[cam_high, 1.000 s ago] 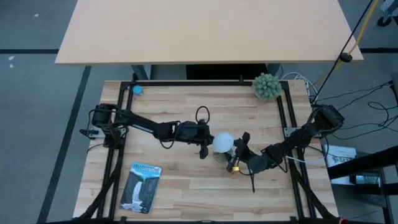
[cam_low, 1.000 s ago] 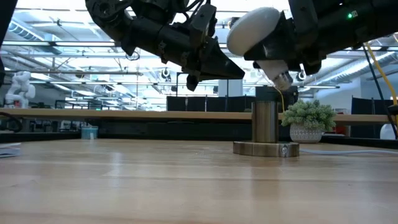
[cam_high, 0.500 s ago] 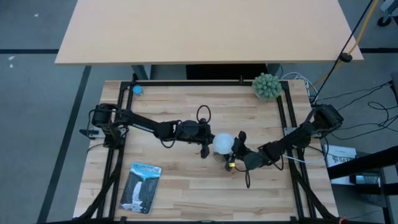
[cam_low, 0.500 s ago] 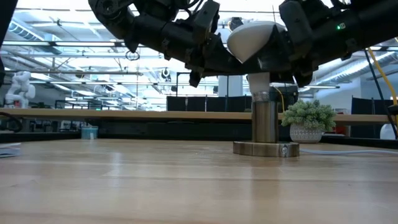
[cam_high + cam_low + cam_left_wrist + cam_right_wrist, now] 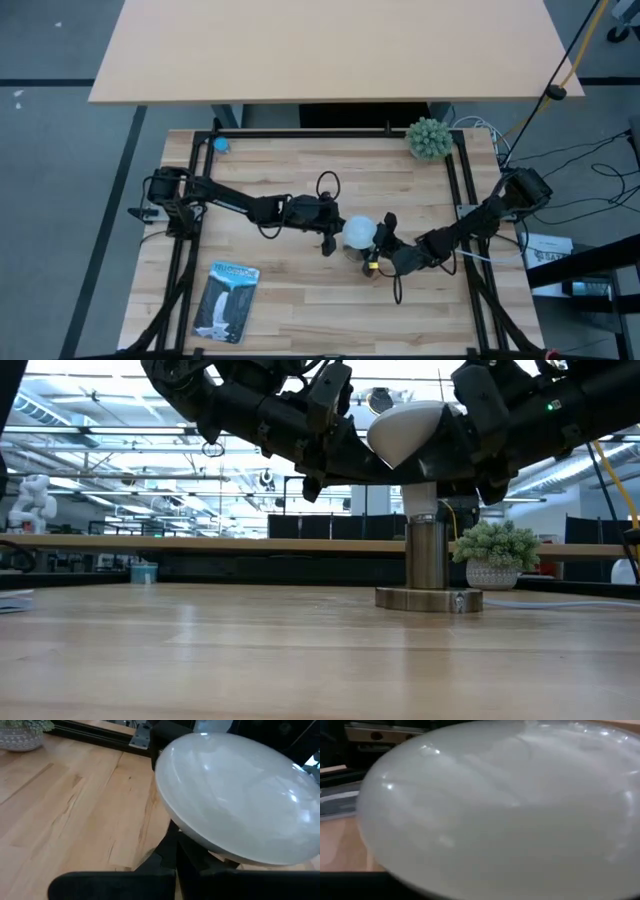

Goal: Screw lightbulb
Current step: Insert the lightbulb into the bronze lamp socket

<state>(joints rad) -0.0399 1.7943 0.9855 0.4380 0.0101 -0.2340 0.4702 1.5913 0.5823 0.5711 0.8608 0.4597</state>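
- Bulb upright on socket, neck down in the post top, likely so the thread can catch.
- Right claw clamped on bulb globe, just right of socket, probably to twist it.
- Left claw close on socket's left; grip can't tell, maybe steadying.
- Packet far left of socket on tabletop; print unreadable.
- Plant behind socket.

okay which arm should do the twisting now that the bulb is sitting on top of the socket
Probably the right. The right gripper is around the lightbulb, whose neck meets the socket post. The left gripper sits beside the globe.
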